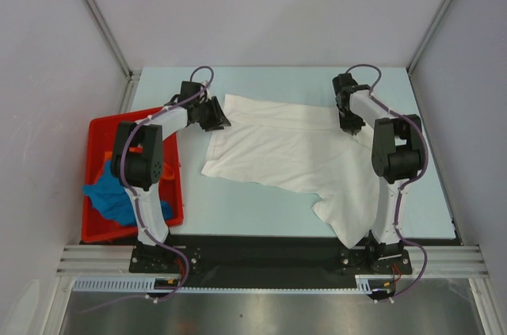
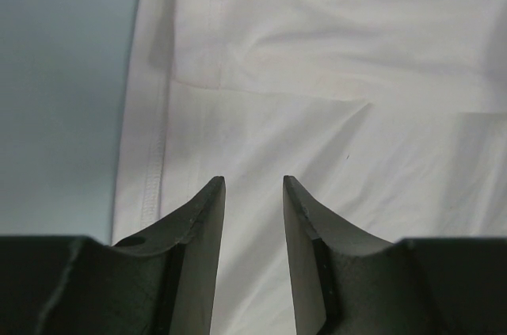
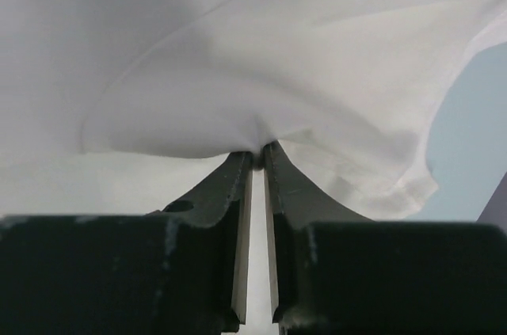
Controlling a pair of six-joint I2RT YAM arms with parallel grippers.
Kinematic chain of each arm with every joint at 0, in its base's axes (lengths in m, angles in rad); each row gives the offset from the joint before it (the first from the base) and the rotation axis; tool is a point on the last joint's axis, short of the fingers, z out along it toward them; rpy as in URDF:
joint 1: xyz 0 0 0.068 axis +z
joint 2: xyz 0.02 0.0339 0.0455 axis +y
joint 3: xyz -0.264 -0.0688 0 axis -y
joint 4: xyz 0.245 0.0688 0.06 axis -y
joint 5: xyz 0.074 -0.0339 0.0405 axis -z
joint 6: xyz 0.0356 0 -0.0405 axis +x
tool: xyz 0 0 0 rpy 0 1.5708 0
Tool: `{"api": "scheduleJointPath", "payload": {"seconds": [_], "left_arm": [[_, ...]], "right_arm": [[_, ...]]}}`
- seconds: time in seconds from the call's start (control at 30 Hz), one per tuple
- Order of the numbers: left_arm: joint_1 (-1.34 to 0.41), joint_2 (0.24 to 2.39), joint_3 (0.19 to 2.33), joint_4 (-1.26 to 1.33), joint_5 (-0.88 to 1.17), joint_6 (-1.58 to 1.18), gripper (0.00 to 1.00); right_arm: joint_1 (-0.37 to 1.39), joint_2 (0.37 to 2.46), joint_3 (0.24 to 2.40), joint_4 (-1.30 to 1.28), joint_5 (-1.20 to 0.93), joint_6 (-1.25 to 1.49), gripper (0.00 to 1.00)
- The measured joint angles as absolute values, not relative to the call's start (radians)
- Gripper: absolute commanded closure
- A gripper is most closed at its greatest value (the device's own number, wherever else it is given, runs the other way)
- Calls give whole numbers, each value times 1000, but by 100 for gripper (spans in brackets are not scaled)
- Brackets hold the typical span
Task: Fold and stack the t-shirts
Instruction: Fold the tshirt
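**While left gripper (image 2: 253, 183) hovers, right gripper (image 3: 258, 153) pinches shirt (image 1: 285, 149)**

Right jaws clamp a raised fold of the white shirt, spread across the table (image 1: 230, 204). Left jaws stand apart above its edge, gripping nothing.

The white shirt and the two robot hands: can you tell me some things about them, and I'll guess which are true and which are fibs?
1. The right gripper is pinching the white t-shirt. True.
2. The left gripper is clamped shut on the shirt. False: its jaws stand apart with nothing between them.
3. Some blue cloth lies in the red bin. True.
4. The white t-shirt is folded into a neat square. False: it lies spread out and rumpled on the table.
5. The red bin sits on the right arm's side. False: it is beside the left arm.
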State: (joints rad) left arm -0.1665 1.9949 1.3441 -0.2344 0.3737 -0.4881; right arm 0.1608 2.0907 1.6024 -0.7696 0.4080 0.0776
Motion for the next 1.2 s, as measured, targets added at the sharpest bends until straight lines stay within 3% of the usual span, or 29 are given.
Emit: {"api": "scheduleJointPath", "payload": {"seconds": [0.03, 0.23, 0.57, 0.7, 0.93, 1.2], "left_arm": [[-167, 1995, 1343, -234, 375, -488, 59], [-165, 1995, 1343, -232, 384, -488, 59], [-157, 1995, 1335, -218, 403, -488, 59], [-155, 1995, 1334, -218, 405, -488, 59], [-144, 2000, 1339, -220, 428, -489, 60], [-136, 2004, 1343, -211, 444, -492, 60]], "right_arm": [[153, 2091, 1615, -770, 410, 78, 75], [93, 2117, 1722, -774, 395, 67, 59], [4, 2363, 2116, -847, 342, 99, 48], [3, 2267, 1996, -863, 242, 164, 46], [-30, 1987, 1604, -772, -10, 428, 39], [-141, 1984, 1499, -643, -139, 636, 46]]}}
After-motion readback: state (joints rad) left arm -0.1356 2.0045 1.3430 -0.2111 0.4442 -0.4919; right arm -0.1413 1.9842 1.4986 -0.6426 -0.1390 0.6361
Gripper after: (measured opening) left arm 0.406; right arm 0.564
